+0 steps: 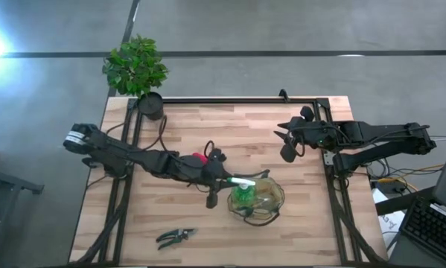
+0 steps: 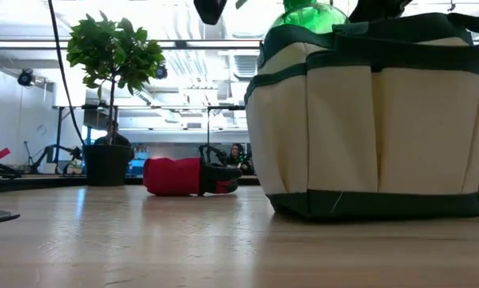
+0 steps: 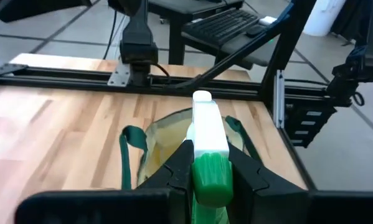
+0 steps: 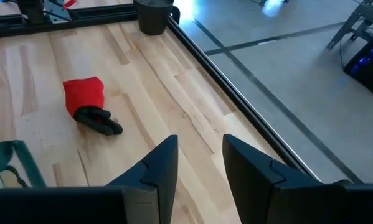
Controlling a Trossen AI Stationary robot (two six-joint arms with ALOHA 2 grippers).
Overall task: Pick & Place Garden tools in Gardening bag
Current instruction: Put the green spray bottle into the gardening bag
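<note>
While the left gripper (image 3: 210, 177) held the green spray bottle (image 3: 208, 149) clamped between its fingers over the gardening bag (image 1: 258, 199), the main risk, by my read, was at release: bottle sat tall w/ white nozzle sticking out past the bag's rim, so letting go too high or off-centre could tip it out, or a finger could snag a looped handle (image 3: 131, 152) and drag the bag.

Items, largest to smallest, all placed rel. to the bag:

- Table (image 1: 208, 126): wood top; bag sat on its near-right part.
- Potted plant (image 1: 137, 68): far-left corner, well apart from bag; not a task item.
- Left arm: reached across from left, gripper right at bag's opening.
- Right arm: parked at far-right edge, well apart from bag; right gripper (image 4: 198, 162) w/ fingers spread, holding nothing.
- Bag: upright, mouth open; spray bottle's green body partly inside per high view.
- Red-and-black item (image 1: 200, 158): lying on table, near bag's far-left side, beside left arm; not bagged.
- Pruning shears (image 1: 176, 237): lying near table's front edge, left of bag, apart from it; not bagged.
</note>
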